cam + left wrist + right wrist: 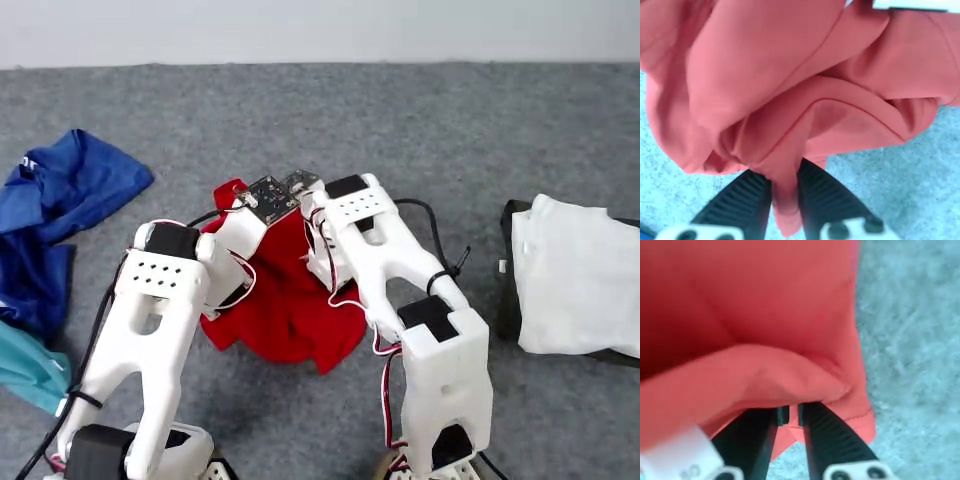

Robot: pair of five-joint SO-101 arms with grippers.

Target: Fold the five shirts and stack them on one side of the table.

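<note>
As it lies heaped, the red shirt (pixel 290 300) is rumpled — creased.

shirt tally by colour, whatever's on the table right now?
red shirt: 1
blue shirt: 1
teal shirt: 1
white shirt: 1
black shirt, lying under the white one: 1
Total: 5
</note>
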